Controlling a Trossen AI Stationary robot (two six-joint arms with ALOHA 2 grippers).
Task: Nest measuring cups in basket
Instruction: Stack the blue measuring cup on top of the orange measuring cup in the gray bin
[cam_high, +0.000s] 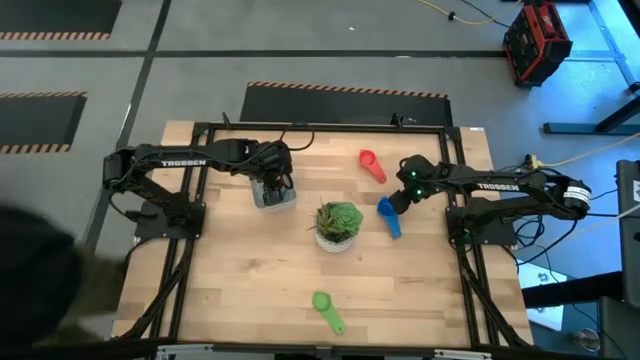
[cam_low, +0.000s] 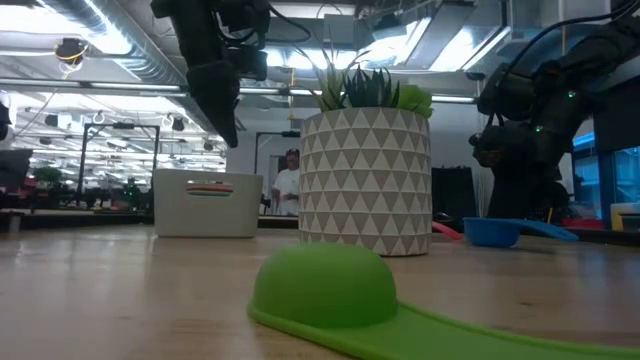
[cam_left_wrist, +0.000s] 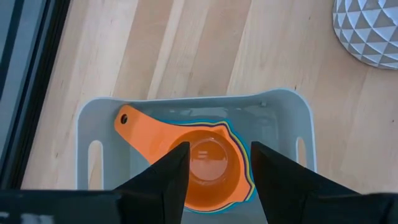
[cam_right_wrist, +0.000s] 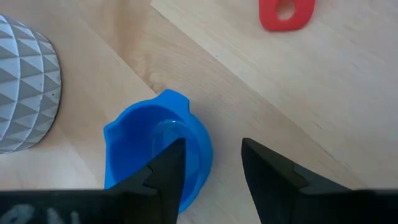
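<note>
The basket (cam_high: 272, 195) stands on the table's far left part. It holds nested cups with the orange cup (cam_left_wrist: 205, 165) on top; light blue and yellow rims show under it. My left gripper (cam_left_wrist: 219, 149) hangs open above the basket, clear of it in the low view (cam_low: 225, 130). The blue cup (cam_right_wrist: 149, 152) lies right of the plant, and my right gripper (cam_right_wrist: 211, 146) is open over its rim. The red cup (cam_high: 372, 165) lies farther back. The green cup (cam_high: 327, 310) lies upside down near the near edge. The purple cup's rim shows just under the orange cup. My right gripper comes at the blue cup from above, one finger (cam_right_wrist: 171, 165) over the bowl and the other (cam_right_wrist: 264, 165) outside the rim (cam_right_wrist: 198, 134). I cannot tell whether either finger touches the cup, which rests on the table.
A white patterned pot with a green plant (cam_high: 338, 225) stands mid-table between basket and blue cup. The red cup's handle (cam_right_wrist: 286, 12) lies just beyond my right gripper. Bare wood spreads over the near half around the green cup. A person (cam_low: 290, 185) stands far behind the table.
</note>
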